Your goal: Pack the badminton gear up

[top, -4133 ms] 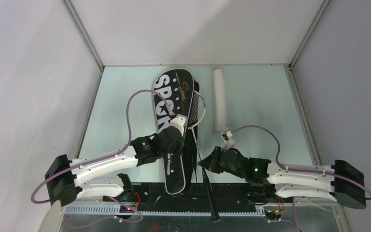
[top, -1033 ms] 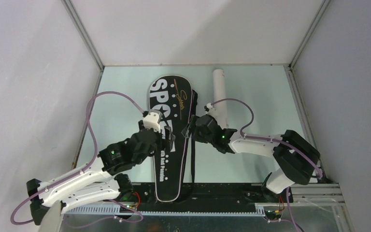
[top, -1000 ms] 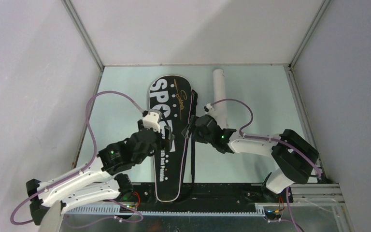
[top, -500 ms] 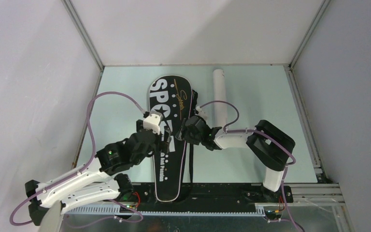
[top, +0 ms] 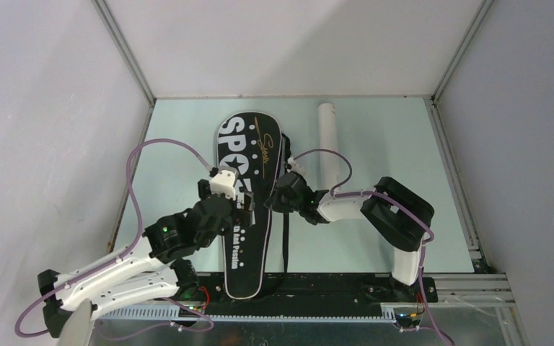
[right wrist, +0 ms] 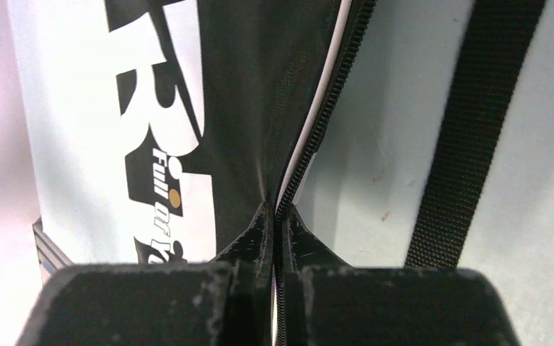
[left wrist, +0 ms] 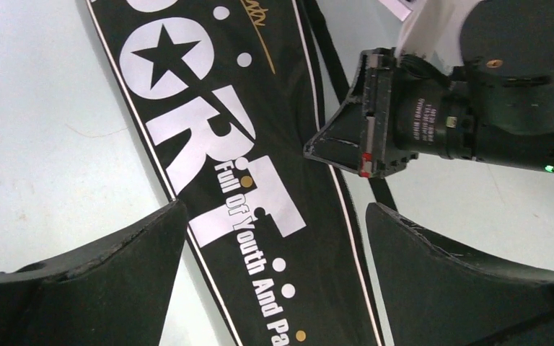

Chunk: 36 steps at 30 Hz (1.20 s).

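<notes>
Right hand [right wrist: 274,215] pinches the bag [right wrist: 234,94] — left hand [left wrist: 274,209] splayed above.

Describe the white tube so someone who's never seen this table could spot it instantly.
On the pale green table, find the big black racket-shaped bag lettered SPORT. Right of its wide end lies the tube, running lengthwise from near the far edge toward the near side. It is the only white cylinder; the bag is flat and black.
</notes>
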Motion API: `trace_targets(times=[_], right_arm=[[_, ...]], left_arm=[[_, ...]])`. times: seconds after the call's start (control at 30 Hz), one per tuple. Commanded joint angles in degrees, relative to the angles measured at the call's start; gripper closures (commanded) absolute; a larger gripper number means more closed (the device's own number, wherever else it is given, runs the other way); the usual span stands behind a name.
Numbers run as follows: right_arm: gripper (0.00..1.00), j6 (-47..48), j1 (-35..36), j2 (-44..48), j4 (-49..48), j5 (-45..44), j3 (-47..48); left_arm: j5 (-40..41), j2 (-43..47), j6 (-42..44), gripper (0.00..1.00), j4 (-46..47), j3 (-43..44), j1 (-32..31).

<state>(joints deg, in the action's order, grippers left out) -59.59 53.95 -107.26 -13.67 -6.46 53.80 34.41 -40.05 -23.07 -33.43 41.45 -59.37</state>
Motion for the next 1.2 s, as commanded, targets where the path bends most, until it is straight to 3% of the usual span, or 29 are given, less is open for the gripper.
trace_targets(times=[0.0,0.2,0.37,0.57,0.77,1.0,1.17], right_arm=[[1.00,6.43,-0.71,2.45,-10.15,5.53,-0.51],[1.00,15.16,-2.48,8.79,-10.11,9.07,-0.39],[1.00,26.21,-3.26,13.60,-0.96,9.50,4.31],[1.00,39.28,-2.57,17.92,10.51,6.95,12.01],[1.00,53.03,0.46,21.19,19.97,-4.45,18.05],[1.00,68.76,12.13,19.51,21.61,-16.36,17.34],[1.00,68.90,18.32,15.69,21.46,-25.37,13.98]], left_arm=[[6.80,-2.86,-4.44,0.00,-0.05,3.50,1.46],[2.61,-5.62,-10.09,0.00,-4.24,7.76,12.59],[-3.53,-3.22,-13.54,0.00,-2.99,8.00,25.30],[-5.02,-3.40,-16.09,0.00,-3.06,11.13,34.30],[-6.70,-6.64,-21.89,0.00,-4.34,16.99,43.74],[-16.25,-14.35,-27.07,0.00,-8.29,28.01,59.50],[-25.09,-17.04,-26.82,0.00,-1.90,26.33,66.43]])
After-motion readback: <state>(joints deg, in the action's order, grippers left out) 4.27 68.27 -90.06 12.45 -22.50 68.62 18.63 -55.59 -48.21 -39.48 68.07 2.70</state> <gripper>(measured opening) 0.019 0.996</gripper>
